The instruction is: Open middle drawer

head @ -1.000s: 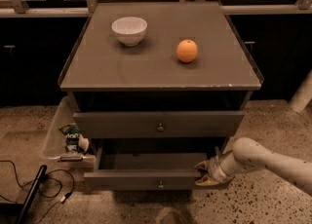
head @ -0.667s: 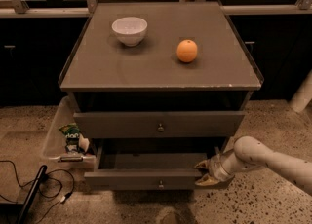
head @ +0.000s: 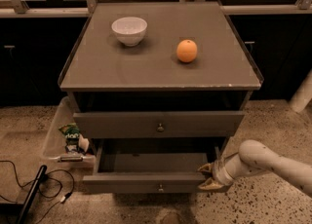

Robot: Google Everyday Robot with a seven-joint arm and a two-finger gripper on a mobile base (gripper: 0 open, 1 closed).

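The middle drawer (head: 146, 181) is a grey front with a small round knob (head: 160, 187). It stands pulled out well in front of the cabinet, and its dark inside (head: 156, 162) shows. My gripper (head: 206, 177) is at the right end of this drawer front, reaching in from the right on a pale arm (head: 263, 162). Its two tan fingertips (head: 204, 168) are spread apart, one above and one below the front's right corner. The drawer above (head: 158, 123) is shut. Any drawer below is hidden.
A white bowl (head: 129, 29) and an orange (head: 186, 51) sit on the cabinet top (head: 161, 72). A clear bin (head: 58, 135) with a green snack packet (head: 72, 133) stands left of the cabinet. Black cables (head: 29, 189) lie on the speckled floor at the lower left.
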